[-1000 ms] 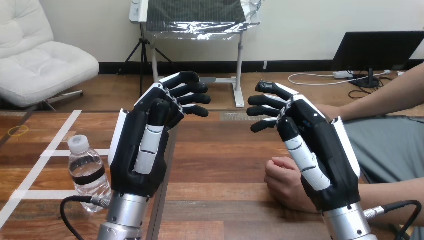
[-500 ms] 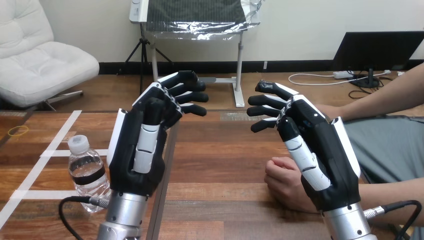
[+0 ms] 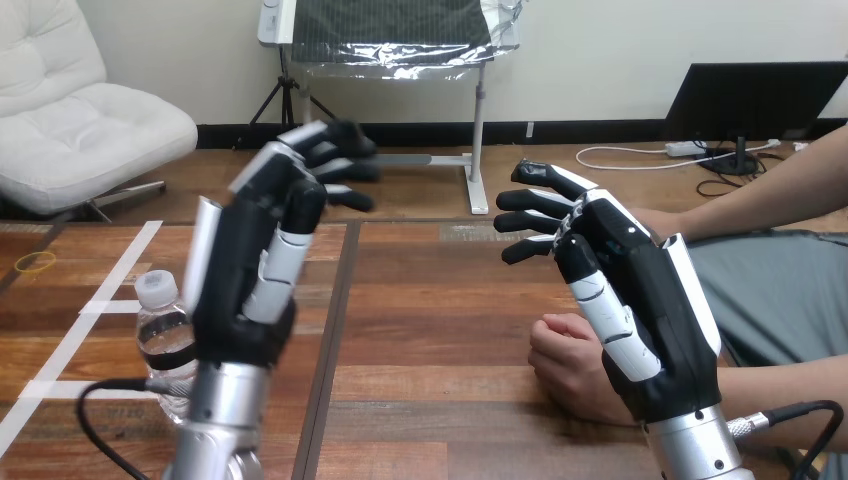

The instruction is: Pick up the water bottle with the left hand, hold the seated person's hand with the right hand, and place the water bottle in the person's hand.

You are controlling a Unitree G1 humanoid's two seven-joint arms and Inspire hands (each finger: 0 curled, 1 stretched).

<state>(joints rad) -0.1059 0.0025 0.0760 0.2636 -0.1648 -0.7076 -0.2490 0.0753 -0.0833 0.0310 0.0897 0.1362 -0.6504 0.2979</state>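
A clear water bottle (image 3: 165, 335) with a white cap and a black label band stands upright at the table's near left. My left hand (image 3: 250, 270) is raised just right of the bottle and partly in front of it, fingers relaxed and holding nothing. My right hand (image 3: 625, 300) is raised at the right, fingers loosely spread, empty. The person's hand (image 3: 565, 362) rests as a loose fist on the table, just left of and behind my right hand's palm; I cannot tell whether the two touch.
White tape lines (image 3: 110, 290) cross the wooden table (image 3: 430, 330) at the left. A yellow rubber band (image 3: 36, 263) lies at the far left edge. The person's forearm (image 3: 790, 385) reaches in from the right edge.
My left hand has moved left and a little up, now overlapping the bottle's right side. The right hand and the person's hand have not moved.
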